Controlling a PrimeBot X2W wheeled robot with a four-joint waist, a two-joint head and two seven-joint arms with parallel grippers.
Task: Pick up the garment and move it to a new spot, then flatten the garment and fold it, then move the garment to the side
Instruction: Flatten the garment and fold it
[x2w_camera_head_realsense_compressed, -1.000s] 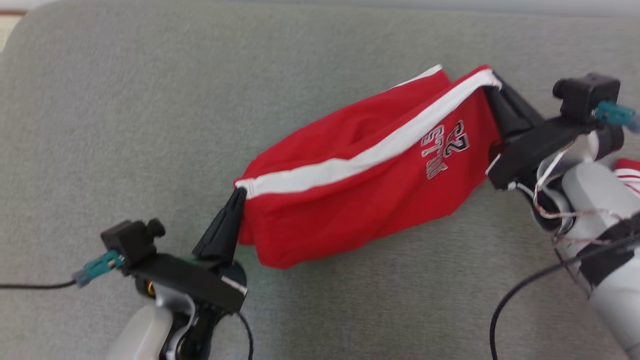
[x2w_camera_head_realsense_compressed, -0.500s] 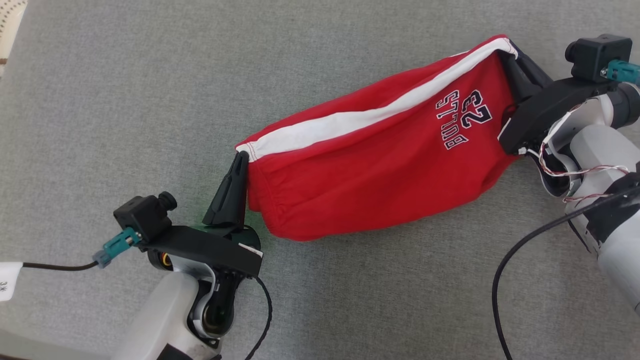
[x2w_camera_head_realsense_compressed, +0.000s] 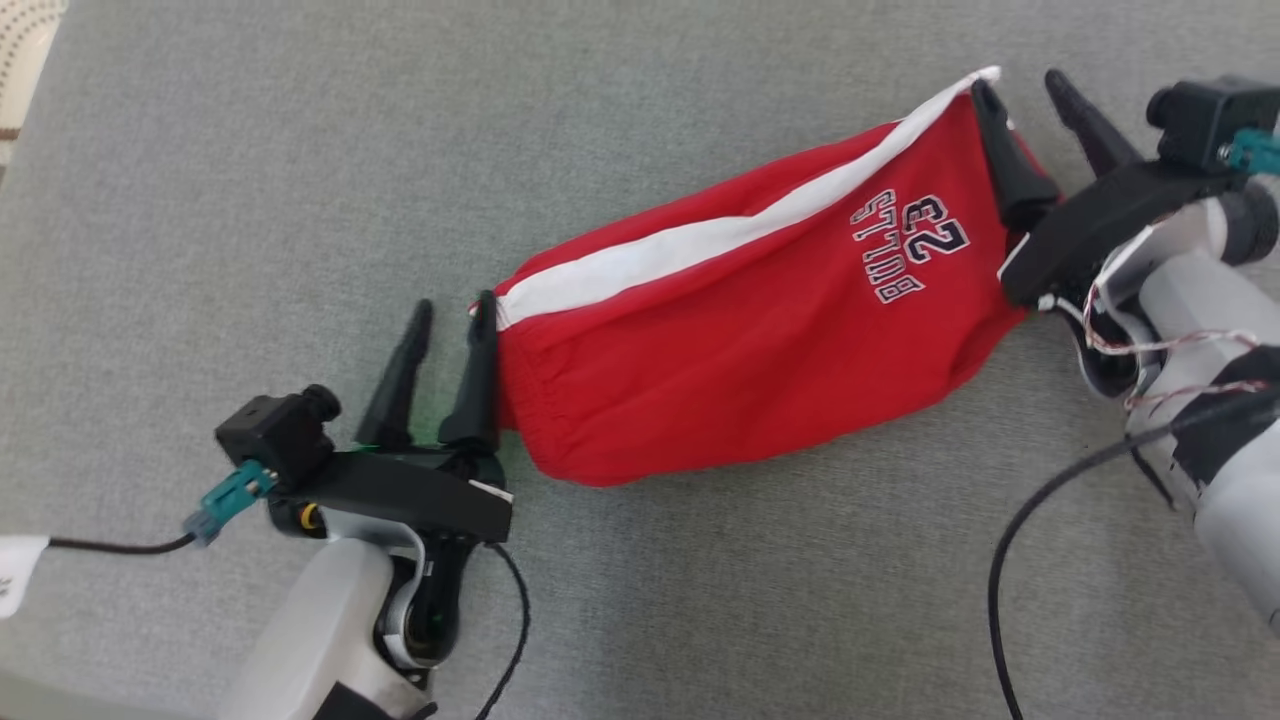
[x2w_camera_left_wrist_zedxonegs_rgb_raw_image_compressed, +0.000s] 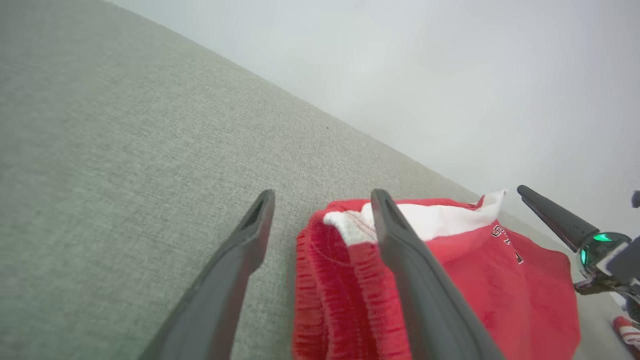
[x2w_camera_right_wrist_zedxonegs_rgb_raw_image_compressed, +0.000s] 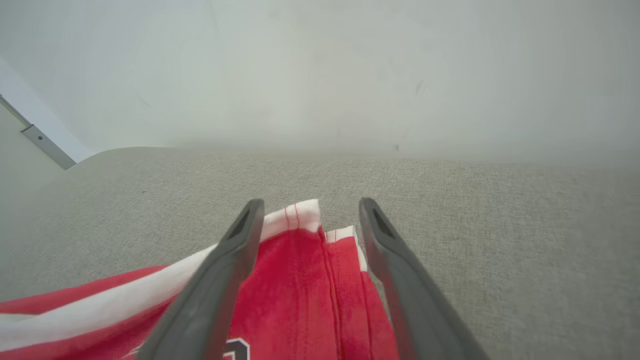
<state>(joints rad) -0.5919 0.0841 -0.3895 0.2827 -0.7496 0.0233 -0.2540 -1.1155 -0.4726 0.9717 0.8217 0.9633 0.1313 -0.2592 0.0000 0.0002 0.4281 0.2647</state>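
**Red garment (x2w_camera_head_realsense_compressed: 740, 370) lies long between two spread grippers**

Grey woven upholstery (x2w_camera_head_realsense_compressed: 250, 200) lies under everything. On it the garment forms a long, loosely doubled band. In the head view it runs diagonally from lower left to upper right, its top layer puffed and softly creased rather than flat.

The left gripper (x2w_camera_head_realsense_compressed: 456, 302) sits at the lower-left end, fingers set wide and clamping nothing. The finger nearer the cloth touches the garment's corner. In the left wrist view the garment (x2w_camera_left_wrist_zedxonegs_rgb_raw_image_compressed: 525, 300) shows its ruffled edge just beside that finger, partly within the gap.

The right gripper (x2w_camera_head_realsense_compressed: 1017, 82) stands at the upper-right end, fingers likewise well apart, one of them against the cloth. In the right wrist view the garment (x2w_camera_right_wrist_zedxonegs_rgb_raw_image_compressed: 305, 300) has its corner lying loose between them, gripped by neither.

A white stripe (x2w_camera_head_realsense_compressed: 700, 245) follows the band's upper edge from end to end. Dark lettering (x2w_camera_head_realsense_compressed: 905, 245) outlined in white, "BULLS 23", reads sideways near the right end. A gathered hem (x2w_camera_head_realsense_compressed: 545, 400) puckers the lower-left end.
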